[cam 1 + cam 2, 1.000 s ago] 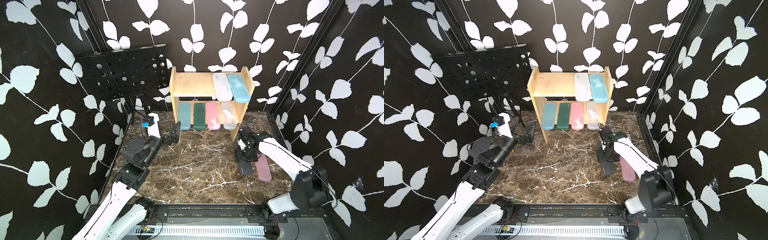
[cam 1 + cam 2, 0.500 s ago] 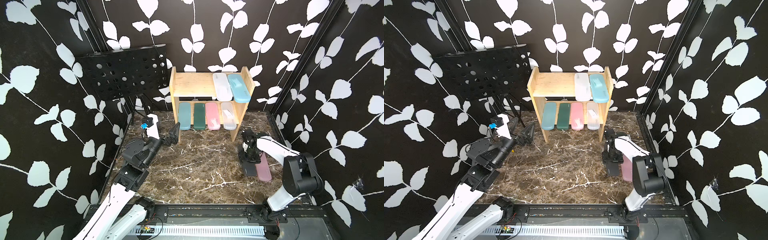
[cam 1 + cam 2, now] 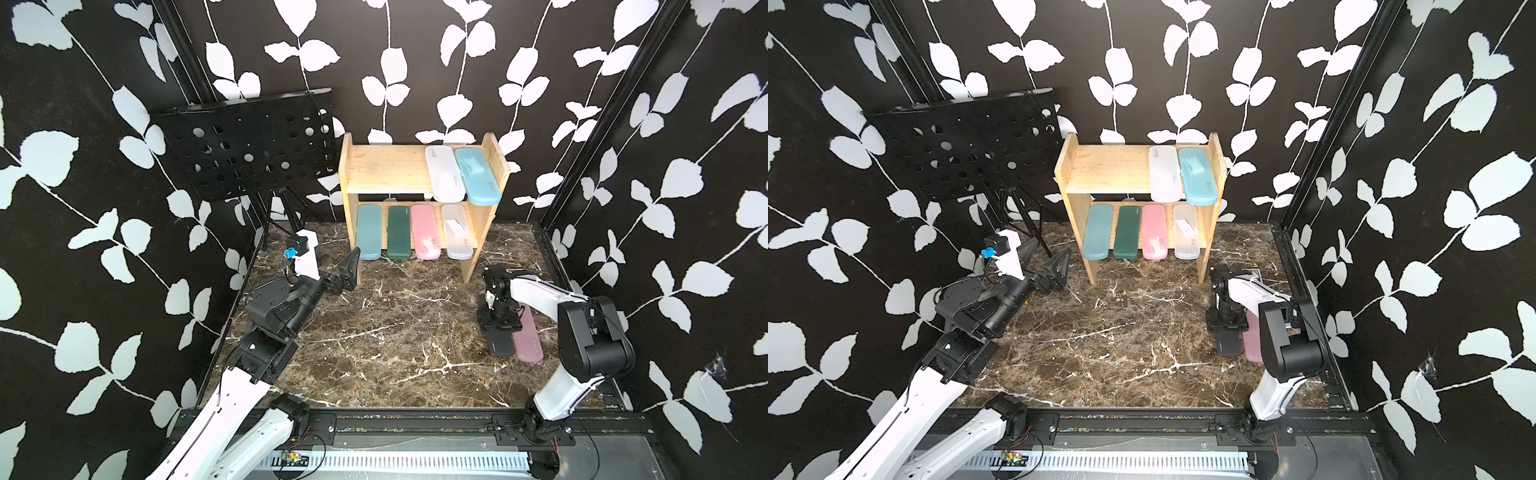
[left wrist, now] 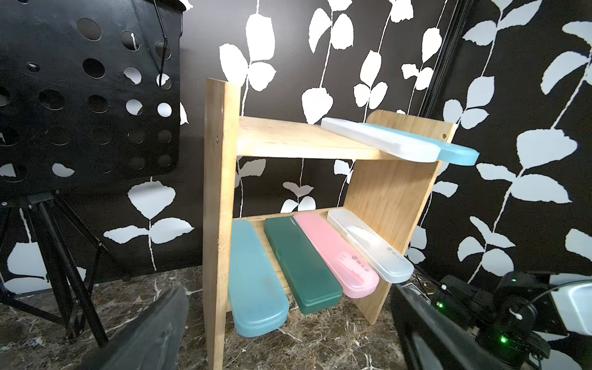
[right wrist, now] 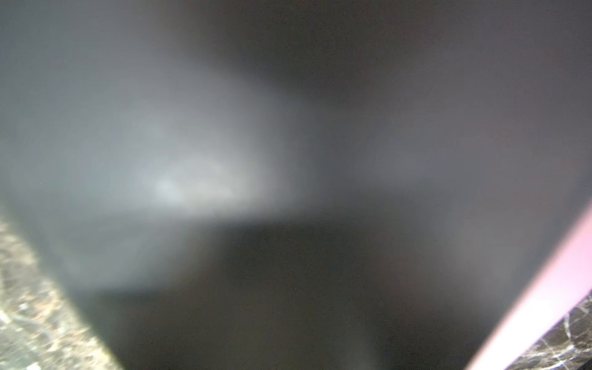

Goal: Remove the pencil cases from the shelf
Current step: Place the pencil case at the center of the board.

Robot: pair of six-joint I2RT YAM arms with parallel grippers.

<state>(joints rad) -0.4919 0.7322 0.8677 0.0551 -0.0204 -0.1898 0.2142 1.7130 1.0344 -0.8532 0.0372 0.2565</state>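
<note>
Six pencil cases sit on the shelf at 12 o'clock. At 4 o'clock the right end effector covers the black case, grip unclear; the left end effector gapes empty.

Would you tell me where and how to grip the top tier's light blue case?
Grip the light blue case by its overhanging front end, from the open front of the shelf: the side panel and frosted case hem in its long edges.

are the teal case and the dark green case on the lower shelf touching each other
Apart. The left wrist view has a strip of the shelf showing between the teal case and the dark green case.
</note>
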